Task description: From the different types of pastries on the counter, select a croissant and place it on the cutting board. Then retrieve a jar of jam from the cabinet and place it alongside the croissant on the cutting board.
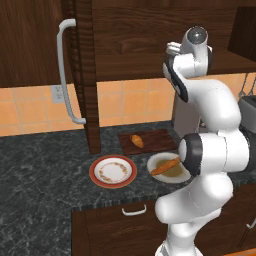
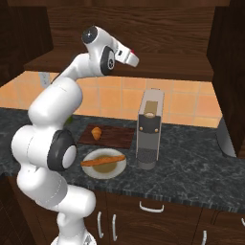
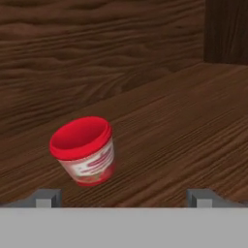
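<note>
Your gripper (image 3: 124,197) is spread wide and released, grasping nothing; in the hand view its two fingertips (image 3: 47,197) stand far apart at the bottom edge. Between and just beyond them sits the jar (image 3: 85,151) on the wooden cabinet shelf (image 3: 184,121). The jar carries a red lid, a whitish band and red contents, and it appears tilted in this view. It is not touched by either fingertip. Behind it you see the cabinet's wood-grain back wall.

In the base views your arm is raised, with the hand reaching into the open cabinet (image 1: 150,35) above the worktop (image 1: 45,165). The cabinet door (image 1: 30,45) stands open to the left, with its long curved pale handle (image 1: 64,70) facing you.

Below, on the worktop, the board (image 1: 150,141) lies flat against the tiled wall. The croissant (image 1: 137,141) rests on the board, toward its left part. Just in front of the board lies a cream plate (image 2: 103,165); it holds the long orange-brown stick pastry (image 2: 103,160), which spans the plate from rim to rim. To the left of that plate, in the left base view, is a red-rimmed plate (image 1: 113,171) with nothing on it.

A grey coffee machine (image 2: 150,128) stands upright just right of the board and the cream plate.
</note>
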